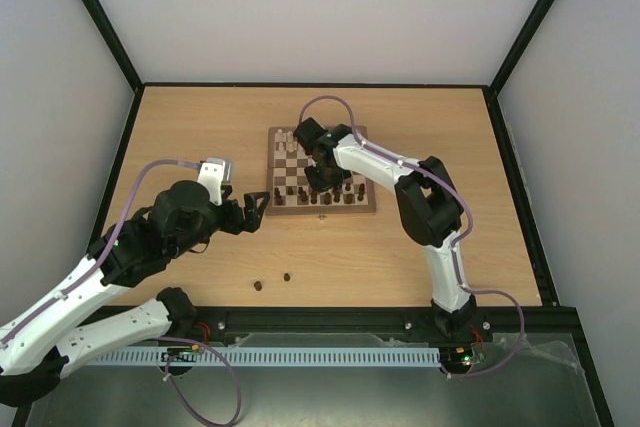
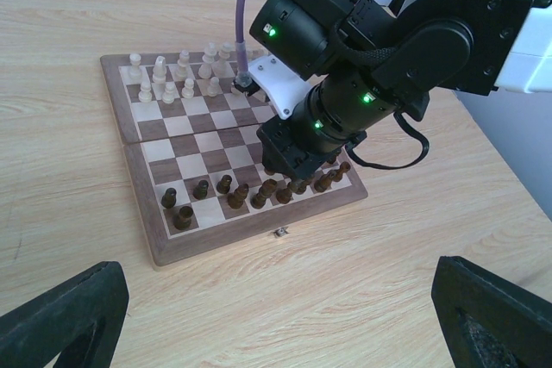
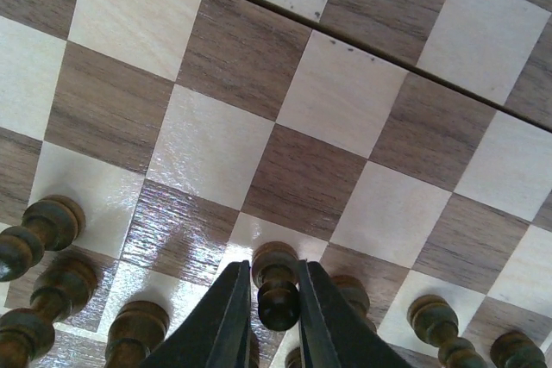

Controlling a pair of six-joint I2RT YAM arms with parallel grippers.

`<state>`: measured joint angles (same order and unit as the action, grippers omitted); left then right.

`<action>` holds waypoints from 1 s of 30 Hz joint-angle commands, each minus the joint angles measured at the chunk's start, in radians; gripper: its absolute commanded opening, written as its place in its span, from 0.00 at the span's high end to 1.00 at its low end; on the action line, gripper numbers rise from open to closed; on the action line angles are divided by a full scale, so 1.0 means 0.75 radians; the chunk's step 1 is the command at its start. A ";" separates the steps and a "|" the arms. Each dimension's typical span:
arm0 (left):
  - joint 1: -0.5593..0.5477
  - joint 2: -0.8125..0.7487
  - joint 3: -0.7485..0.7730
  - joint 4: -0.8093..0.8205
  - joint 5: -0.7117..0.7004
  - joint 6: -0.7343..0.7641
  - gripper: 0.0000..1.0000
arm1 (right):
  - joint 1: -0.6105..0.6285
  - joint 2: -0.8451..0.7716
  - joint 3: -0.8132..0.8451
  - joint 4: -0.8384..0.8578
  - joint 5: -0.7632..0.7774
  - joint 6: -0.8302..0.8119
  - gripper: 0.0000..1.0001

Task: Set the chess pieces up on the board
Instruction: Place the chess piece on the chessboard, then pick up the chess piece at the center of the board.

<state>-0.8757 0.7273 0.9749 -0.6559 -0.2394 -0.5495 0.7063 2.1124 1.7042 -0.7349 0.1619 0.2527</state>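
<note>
The left gripper hangs above the wooden table just left of the chessboard. Its jaws are spread wide and hold nothing. In its own wrist view the two black fingertips sit in the lower corners of the frame.

Two loose dark pieces lie on the table nearer the arm bases, well apart from the board.

On the board, cream-white pieces cluster in the far rows towards the left. The dark chess pieces stand along the near edge, behind the small front clasp.

The right gripper points down over the near rows, its arm reaching in from the right across the board. In the right wrist view its jaws are narrow, with the fingers close on either side of the head of a dark pawn. The pawn stands upright on the board among other dark pawns. Whether the fingers actually press on the pawn cannot be told.
</note>
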 commanded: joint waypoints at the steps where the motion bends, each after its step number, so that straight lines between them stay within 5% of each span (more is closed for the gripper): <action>1: 0.009 -0.004 -0.019 0.029 -0.008 0.006 0.01 | -0.005 0.018 0.021 -0.045 -0.005 -0.012 0.83; 15: 0.013 0.004 -0.018 0.034 -0.010 0.007 0.01 | 0.000 -0.172 0.122 -0.123 -0.046 0.003 0.71; 23: 0.019 0.006 -0.016 0.030 -0.043 -0.001 0.01 | 0.099 -0.513 -0.132 -0.020 -0.145 0.039 0.55; 30: 0.026 0.014 -0.052 0.041 -0.052 -0.047 0.00 | 0.237 -0.720 -0.396 0.071 -0.229 0.073 0.53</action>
<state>-0.8631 0.7368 0.9638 -0.6491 -0.2626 -0.5579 0.8345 1.6104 1.5036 -0.6998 0.0387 0.2867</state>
